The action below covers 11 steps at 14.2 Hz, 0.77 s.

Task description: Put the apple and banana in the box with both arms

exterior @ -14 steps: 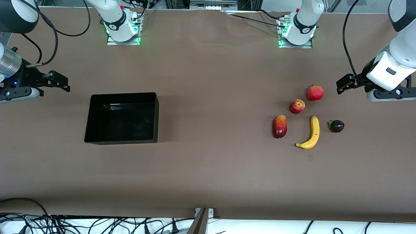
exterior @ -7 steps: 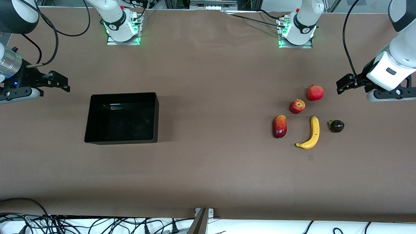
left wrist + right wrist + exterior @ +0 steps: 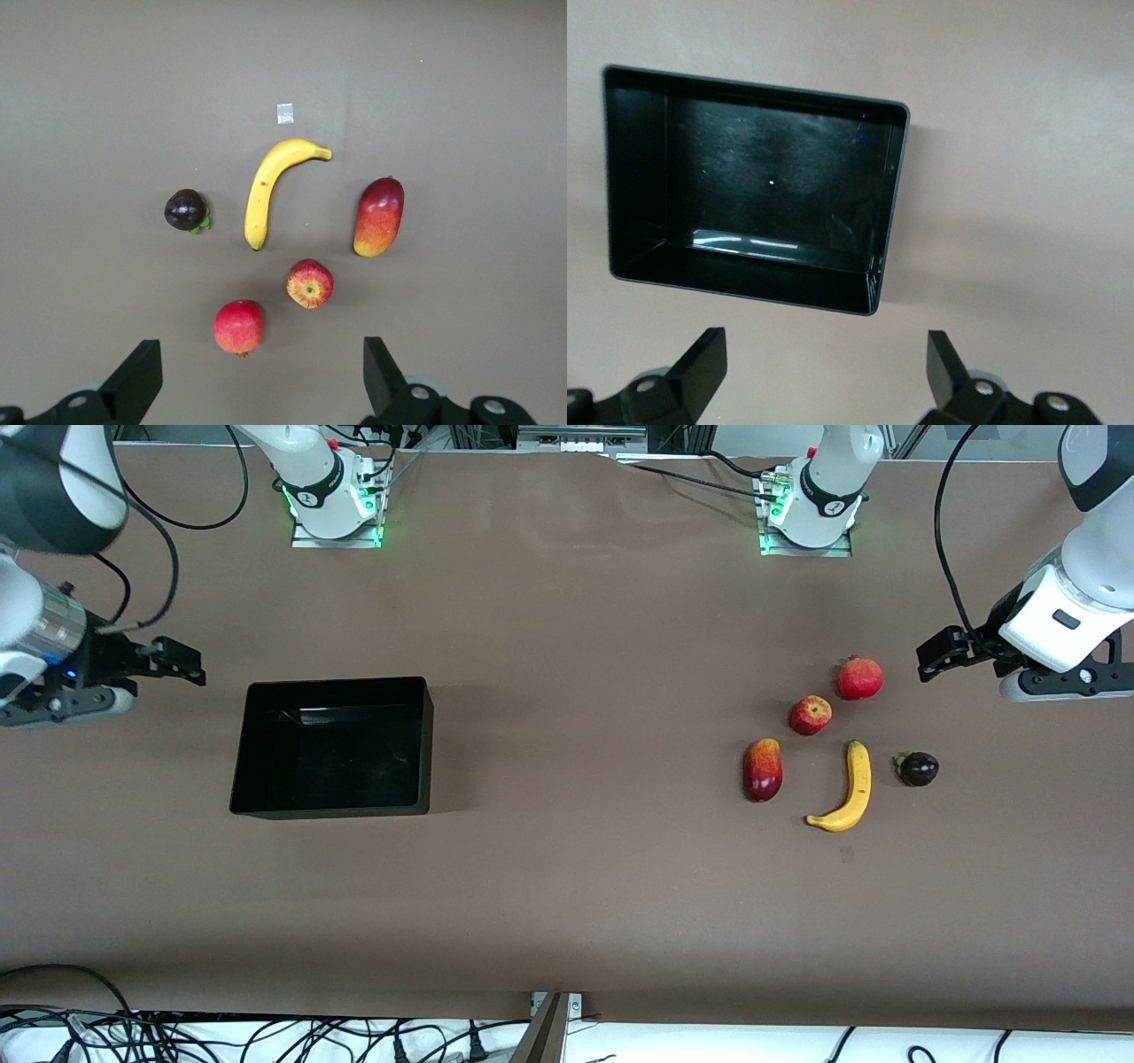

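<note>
A glossy black plastic box (image 3: 332,746), shallow with low walls, sits empty on the matte brown bench (image 3: 576,886) toward the right arm's end. At the left arm's end the fruit is clustered: a small round apple (image 3: 810,715), red with yellowish patches, just beside a smooth red pomegranate (image 3: 859,678); nearer the front camera lie a curved yellow banana (image 3: 846,790), an oblong red-yellow mango (image 3: 763,770) and a dark purple mangosteen (image 3: 917,768). The left claw (image 3: 261,382) hangs over the bench near the pomegranate, fingers spread wide, holding nothing. The right claw (image 3: 824,372) hovers beside the box, likewise spread and empty.
</note>
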{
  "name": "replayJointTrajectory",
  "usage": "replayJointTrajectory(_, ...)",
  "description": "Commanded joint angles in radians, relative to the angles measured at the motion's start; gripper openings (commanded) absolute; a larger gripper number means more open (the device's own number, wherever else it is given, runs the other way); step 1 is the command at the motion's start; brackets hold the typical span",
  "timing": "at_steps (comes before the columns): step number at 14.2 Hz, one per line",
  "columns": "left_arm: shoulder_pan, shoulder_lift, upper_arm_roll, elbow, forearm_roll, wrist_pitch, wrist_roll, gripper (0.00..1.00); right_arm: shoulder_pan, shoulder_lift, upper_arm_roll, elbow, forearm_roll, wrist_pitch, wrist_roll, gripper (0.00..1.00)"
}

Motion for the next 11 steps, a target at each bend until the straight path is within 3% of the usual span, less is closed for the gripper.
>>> replayJointTrajectory(1,0.002,-0.005,0.0,0.002,-0.001,-0.011,-0.006,1.0,0.003,0.047,-0.003,-0.063,-0.017,0.086,0.053,1.0)
replayJointTrajectory(8,0.002,-0.005,0.0,0.002,-0.001,-0.011,-0.007,1.0,-0.006,0.141,-0.021,-0.262,-0.015,0.423,0.066,1.0)
replayJointTrajectory(11,0.002,-0.005,0.0,0.002,-0.001,-0.011,-0.009,1.0,-0.013,0.21,-0.023,-0.278,-0.009,0.503,0.066,1.0)
